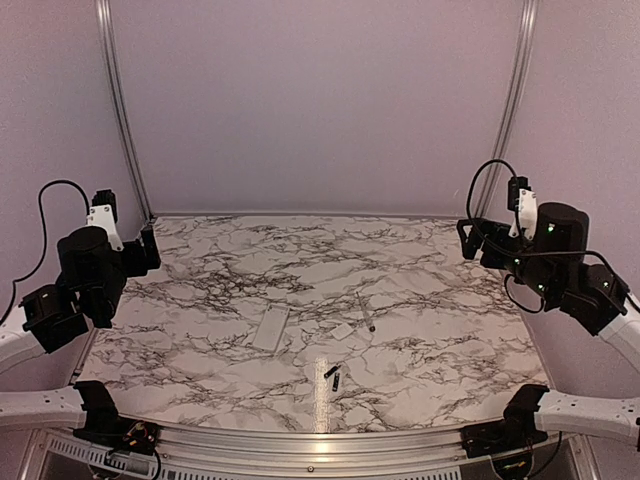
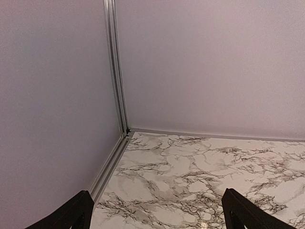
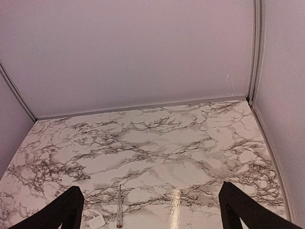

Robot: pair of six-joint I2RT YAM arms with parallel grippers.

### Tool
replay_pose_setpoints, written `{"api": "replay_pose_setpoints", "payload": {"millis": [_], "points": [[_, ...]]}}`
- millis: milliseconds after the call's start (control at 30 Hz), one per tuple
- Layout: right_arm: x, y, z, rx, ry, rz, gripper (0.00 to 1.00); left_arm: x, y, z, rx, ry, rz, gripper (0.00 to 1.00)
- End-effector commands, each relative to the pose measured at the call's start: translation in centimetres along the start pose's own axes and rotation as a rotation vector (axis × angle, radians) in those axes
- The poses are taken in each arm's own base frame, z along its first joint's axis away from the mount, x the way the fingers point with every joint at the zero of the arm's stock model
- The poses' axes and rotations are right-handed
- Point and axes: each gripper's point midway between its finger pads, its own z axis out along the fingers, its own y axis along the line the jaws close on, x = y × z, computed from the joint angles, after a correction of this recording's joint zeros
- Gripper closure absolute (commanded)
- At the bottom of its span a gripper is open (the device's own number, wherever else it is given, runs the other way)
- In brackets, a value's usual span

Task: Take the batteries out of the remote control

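Note:
The white remote control (image 1: 271,329) lies flat near the middle of the marble table. Two tiny dark batteries (image 1: 333,374) lie side by side on the table, in front of and to the right of the remote. My left gripper (image 2: 157,210) is open and empty, raised at the far left and facing the back left corner. My right gripper (image 3: 150,210) is open and empty, raised at the far right, facing across the table. Neither wrist view shows the batteries, and only the right one shows a bit of the remote.
A small white squarish cover piece (image 1: 343,331) lies right of the remote, also in the right wrist view (image 3: 96,221). A long thin pale rod with a dark tip (image 1: 366,312) lies beside it (image 3: 119,210). Walls and aluminium rails enclose the table.

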Motion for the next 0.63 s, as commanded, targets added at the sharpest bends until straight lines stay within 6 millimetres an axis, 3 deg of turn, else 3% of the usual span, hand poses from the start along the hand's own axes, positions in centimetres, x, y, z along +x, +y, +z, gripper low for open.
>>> {"api": "replay_pose_setpoints", "payload": {"millis": [0,600], "points": [[-0.44,0.08,-0.11,0.004,-0.004,-0.011,0.02,0.71,-0.09,0.13,0.001,0.016,-0.011,0.01],[-0.14,0.27,-0.07,-0.012,-0.004,-0.029,0.02,0.87,-0.70,0.48,0.006,0.029,0.011,0.01]]}}
